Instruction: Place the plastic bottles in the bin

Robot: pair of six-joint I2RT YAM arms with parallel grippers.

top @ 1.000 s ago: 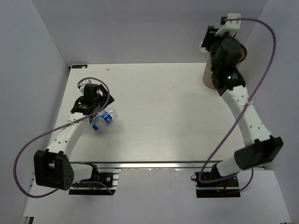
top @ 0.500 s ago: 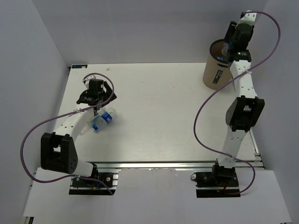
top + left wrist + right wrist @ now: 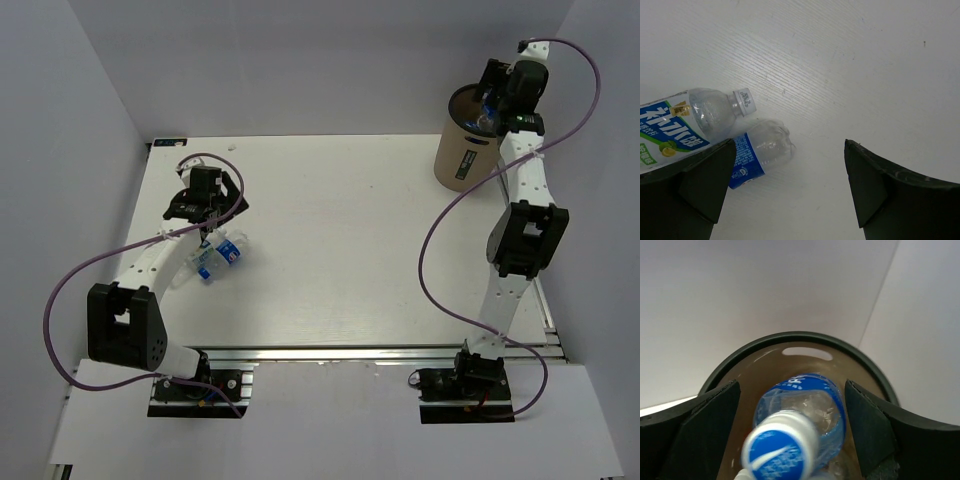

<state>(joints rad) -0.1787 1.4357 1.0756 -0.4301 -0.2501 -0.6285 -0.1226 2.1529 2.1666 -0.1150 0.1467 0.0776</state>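
Two plastic bottles [image 3: 218, 257] lie side by side on the white table at the left. In the left wrist view, one bottle [image 3: 705, 107] has a white cap and the other bottle [image 3: 762, 150] has a blue label; the left finger partly hides both. My left gripper [image 3: 790, 185] hovers open just beyond them, touching neither. My right gripper [image 3: 792, 385] stands open over the mouth of the tan bin [image 3: 462, 152]. A blue-capped bottle [image 3: 805, 425] sits loose between its fingers, blurred, inside the bin's dark rim [image 3: 800, 336].
The bin stands at the table's far right corner, close to the grey back and right walls. The arm bases sit on the rail [image 3: 330, 355] at the near edge. A purple cable [image 3: 70, 290] loops beside the left arm.
My right gripper swung over the bin, then opened and let go of the blue-capped bottle, which now drops into the bin. The left gripper moved slightly back from the two bottles.
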